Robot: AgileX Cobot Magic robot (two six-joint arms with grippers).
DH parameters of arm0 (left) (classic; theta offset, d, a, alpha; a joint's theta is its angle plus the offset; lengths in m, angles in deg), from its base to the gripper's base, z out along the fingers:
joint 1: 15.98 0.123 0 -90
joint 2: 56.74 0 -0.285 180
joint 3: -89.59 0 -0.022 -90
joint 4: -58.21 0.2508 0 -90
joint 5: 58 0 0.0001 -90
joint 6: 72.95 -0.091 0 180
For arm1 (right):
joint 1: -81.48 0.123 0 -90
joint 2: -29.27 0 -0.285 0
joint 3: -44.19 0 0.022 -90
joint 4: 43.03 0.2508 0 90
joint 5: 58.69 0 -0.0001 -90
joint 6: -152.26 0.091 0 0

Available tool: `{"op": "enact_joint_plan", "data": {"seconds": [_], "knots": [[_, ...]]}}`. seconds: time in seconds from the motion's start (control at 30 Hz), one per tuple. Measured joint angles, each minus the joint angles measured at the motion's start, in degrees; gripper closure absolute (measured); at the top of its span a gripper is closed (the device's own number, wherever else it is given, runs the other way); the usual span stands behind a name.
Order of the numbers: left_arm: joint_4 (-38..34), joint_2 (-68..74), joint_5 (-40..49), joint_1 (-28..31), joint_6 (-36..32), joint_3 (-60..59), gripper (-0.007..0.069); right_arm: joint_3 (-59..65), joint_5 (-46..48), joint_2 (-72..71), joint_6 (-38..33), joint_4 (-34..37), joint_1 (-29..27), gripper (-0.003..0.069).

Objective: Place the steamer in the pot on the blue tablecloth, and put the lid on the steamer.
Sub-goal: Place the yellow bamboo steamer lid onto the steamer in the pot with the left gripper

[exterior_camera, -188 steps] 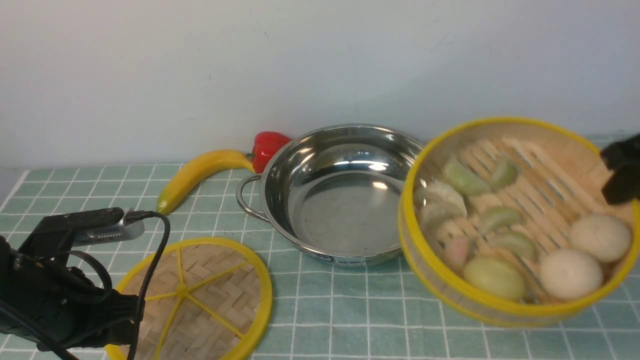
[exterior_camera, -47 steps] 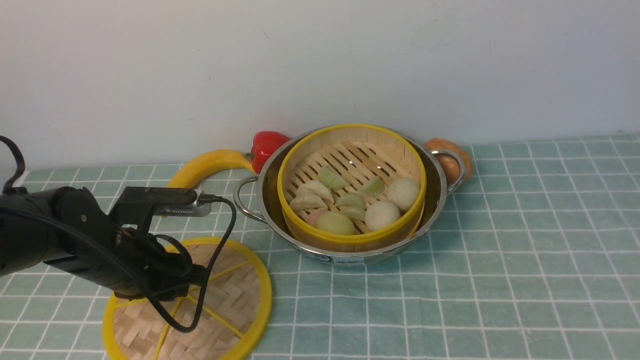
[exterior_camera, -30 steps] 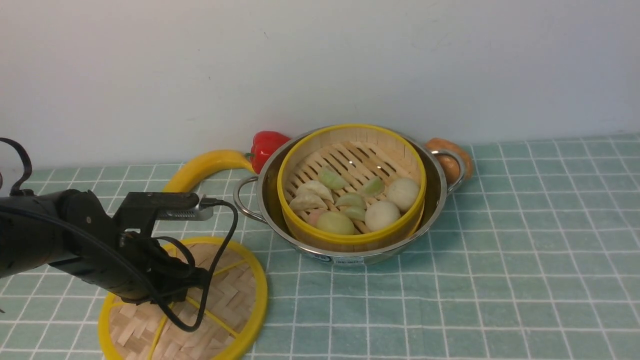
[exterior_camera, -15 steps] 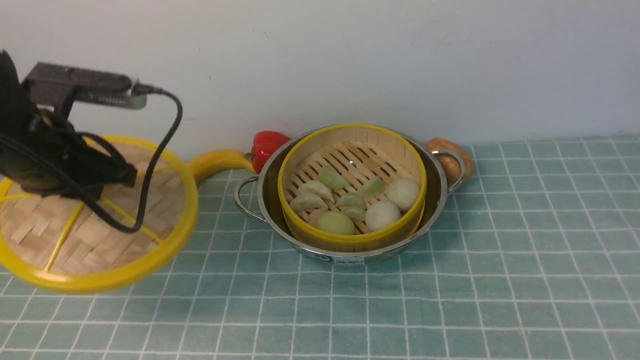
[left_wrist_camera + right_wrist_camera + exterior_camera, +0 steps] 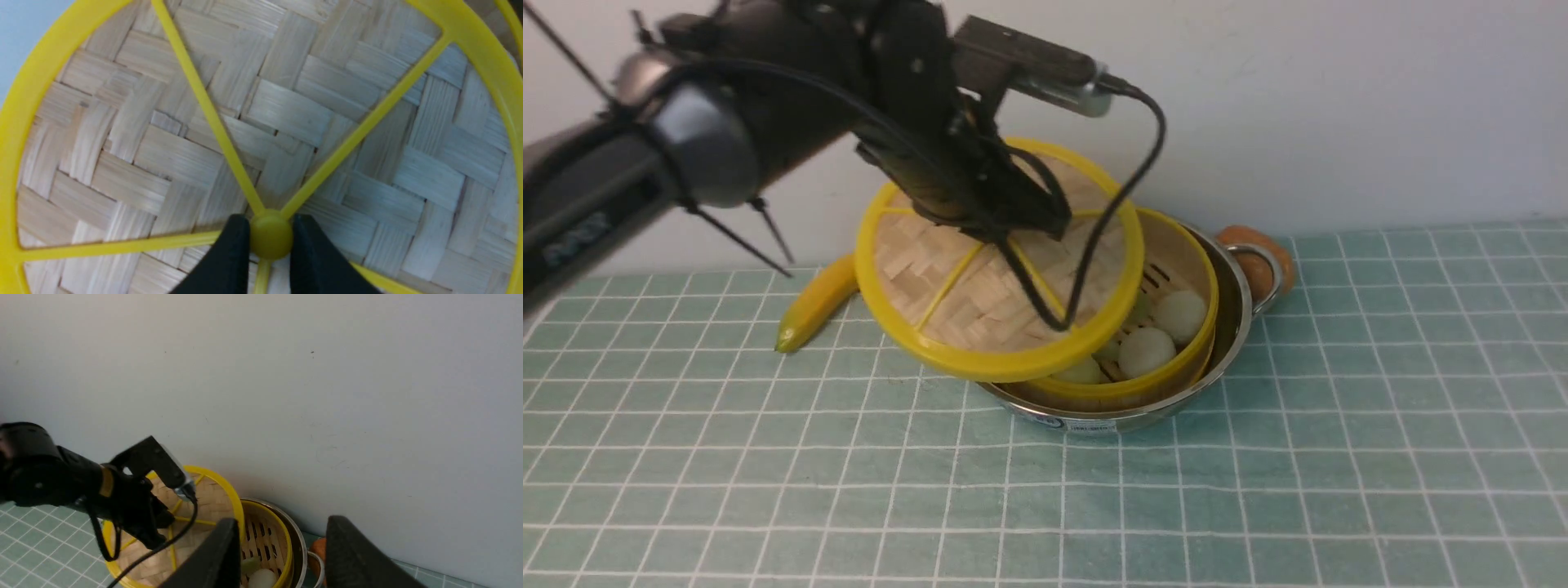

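- Since half a second ago the lid [image 5: 1001, 269] has travelled with my left arm [image 5: 727, 106] from well out at the pot's 9 o'clock to a spot over the steamer.
- My left jaws are pinching the lid's yellow centre hub [image 5: 271, 237], one black tip on each side of it, as the left wrist view shows.
- In the front view the lid hangs tilted, its 12 o'clock edge higher than its 6 o'clock edge.
- It sits off-centre toward the steamer's 9 o'clock, hiding most of the basket and leaving the 3 to 5 o'clock part open.
- Whether the lid's low rim touches the steamer's rim I cannot tell.
- The steamer [image 5: 1186, 253] sits inside the pot [image 5: 1127, 412], which stands on the blue tablecloth [image 5: 1298, 490].
- Two pale round buns [image 5: 1180, 314] show in the uncovered part of the steamer.
- My right jaws are spread apart with nothing between them, held up in the air and pointing nearly level toward the wall; only the right wrist view shows them.
- A banana [image 5: 817, 306] lies on the cloth at the pot's 9 o'clock, one end hidden behind the lid.
- A brown rounded thing [image 5: 1254, 241] sits just behind the pot's loop handle [image 5: 1262, 278] at 2 o'clock.
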Motion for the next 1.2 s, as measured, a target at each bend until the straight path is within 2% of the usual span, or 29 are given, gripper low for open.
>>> {"op": "enact_joint_plan", "data": {"seconds": [0.37, 1.2], "knots": [[1.64, 9.87, -0.04, -3.22, 0.46, 10.09, 0.0508, 0.00, 0.00, 0.00, 0.00, 0.00, 0.00, 0.0353], [1.11, 15.59, -4.76, -3.22, 0.15, 10.55, 0.0508, 0.00, 0.00, 0.00, 1.12, 0.00, 0.00, 0.0353]]}}
